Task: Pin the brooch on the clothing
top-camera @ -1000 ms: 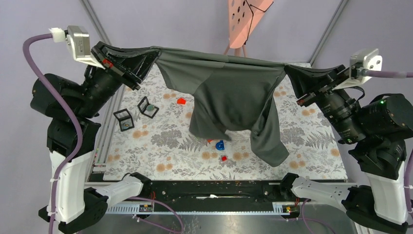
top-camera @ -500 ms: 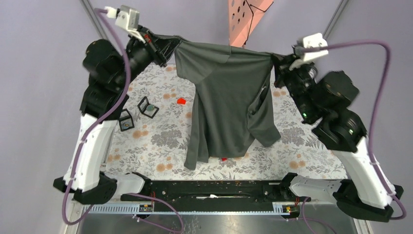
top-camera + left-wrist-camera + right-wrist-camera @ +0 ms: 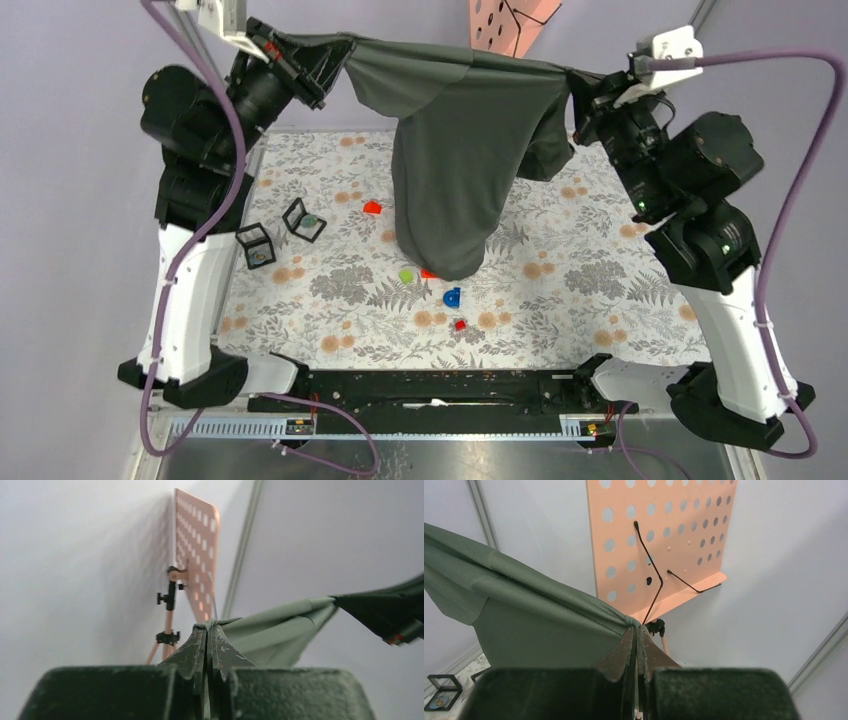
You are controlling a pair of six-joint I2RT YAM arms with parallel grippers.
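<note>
The clothing, a dark grey T-shirt (image 3: 460, 150), hangs in the air over the back half of the table, stretched between both grippers. My left gripper (image 3: 345, 50) is shut on its upper left edge, with fabric bunched at the fingertips in the left wrist view (image 3: 209, 627). My right gripper (image 3: 575, 85) is shut on its upper right edge, also seen in the right wrist view (image 3: 636, 630). The shirt's lower end dangles near the table's middle. I cannot tell which small item is the brooch.
Two small black-framed boxes (image 3: 255, 245) (image 3: 304, 220) lie at the table's left. Small pieces lie on the floral cloth: red (image 3: 372, 208), green (image 3: 407, 274), blue (image 3: 452, 296), red (image 3: 460, 324). A peach perforated stand (image 3: 505, 20) stands behind the table.
Both arms have moved toward the back, carrying the shirt along. Its hanging end has moved back, uncovering the green and blue pieces.
</note>
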